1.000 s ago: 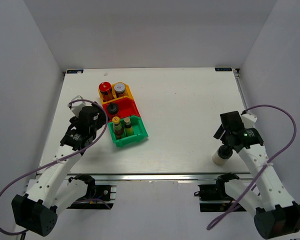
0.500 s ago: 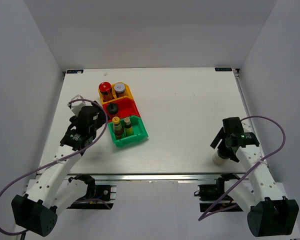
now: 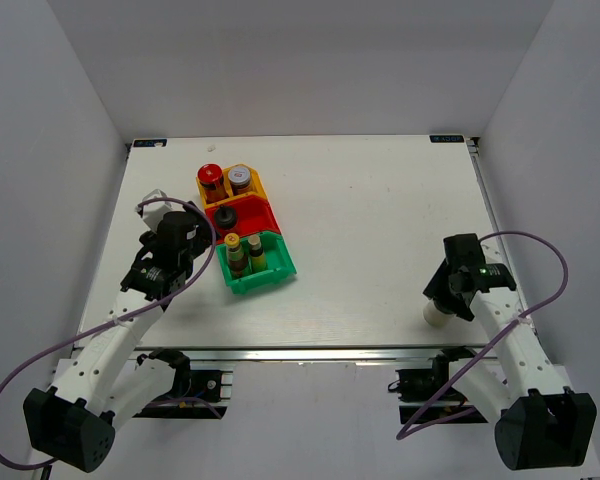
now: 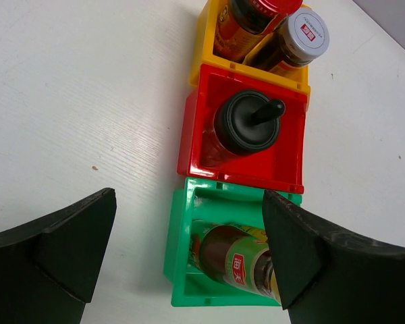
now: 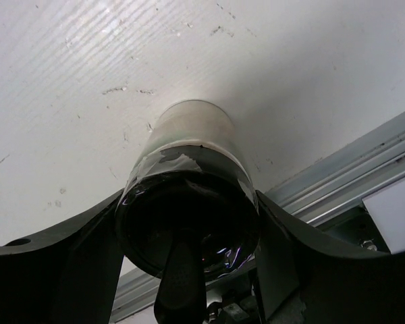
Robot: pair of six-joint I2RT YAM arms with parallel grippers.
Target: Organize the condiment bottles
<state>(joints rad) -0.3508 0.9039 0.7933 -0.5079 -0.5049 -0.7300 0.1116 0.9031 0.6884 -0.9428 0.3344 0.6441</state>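
Observation:
A red-capped jar (image 3: pixel 211 175) and a silver-capped jar (image 3: pixel 240 178) stand in the yellow bin (image 3: pixel 260 185). One black-lidded jar (image 3: pixel 226 217) stands in the red bin (image 3: pixel 252 212). Two slim yellow-capped bottles (image 3: pixel 244 245) stand in the green bin (image 3: pixel 278 262). The second black-lidded jar (image 3: pixel 436 317), with a white body, stands near the table's front right edge. My right gripper (image 3: pixel 448 300) is over it, and in the right wrist view its fingers (image 5: pixel 88 236) press both sides of the lid (image 5: pixel 189 229). My left gripper (image 3: pixel 192 240) is open and empty, left of the bins; it also shows in the left wrist view (image 4: pixel 187 223).
The three bins form a row at the back left, seen close in the left wrist view (image 4: pixel 246 172). The metal rail of the table's front edge (image 5: pixel 364 182) runs just in front of the jar in my right gripper. White walls close in the table.
My right gripper has moved forward and down over the black-lidded jar and closed around its lid. The left arm has not moved.

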